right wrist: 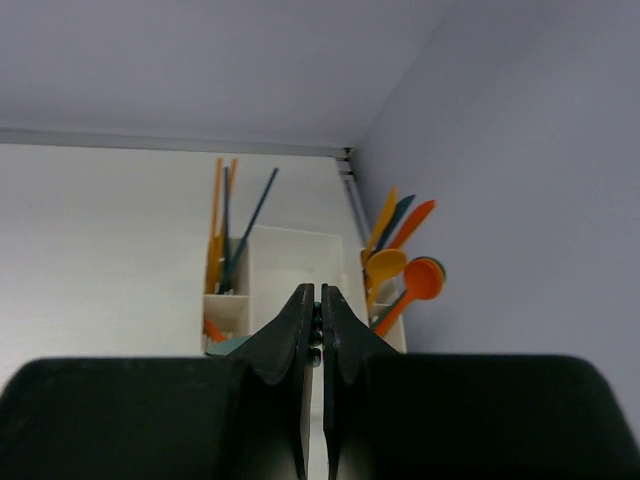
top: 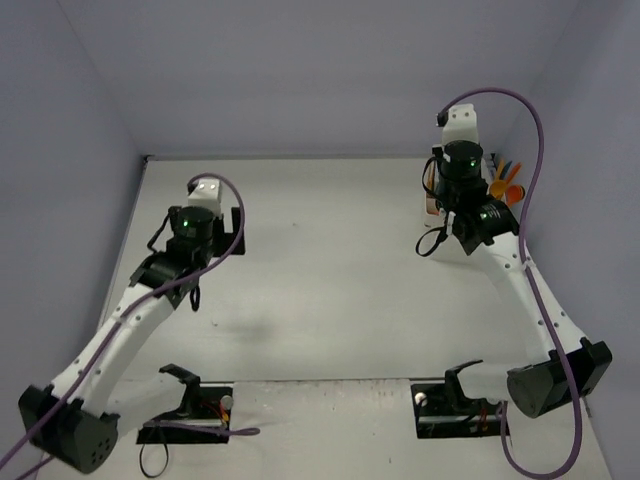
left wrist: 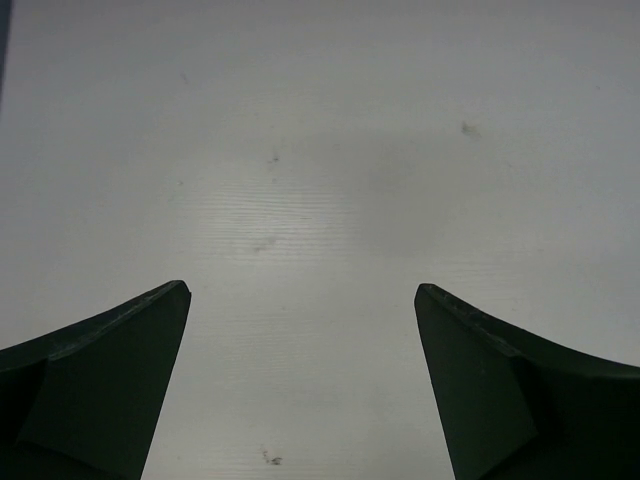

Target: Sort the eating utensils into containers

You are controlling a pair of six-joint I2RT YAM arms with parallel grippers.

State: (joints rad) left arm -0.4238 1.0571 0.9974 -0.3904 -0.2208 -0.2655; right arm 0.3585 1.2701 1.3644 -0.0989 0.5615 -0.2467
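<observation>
The white holder stands against the wall in the far right corner of the table. Orange and teal utensils stand upright in its left and right compartments. Just in front of the holder, the right pincer is closed to a sliver; I cannot tell whether it grips anything. Well to the holder's left, the left pincer gapes wide, holding nothing.

A: What else is there?
B: A pale grey table with a few faint scuffs.
A: And around it?
B: Plain lilac walls at the back and both sides. A dark seam runs along the far edge.
</observation>
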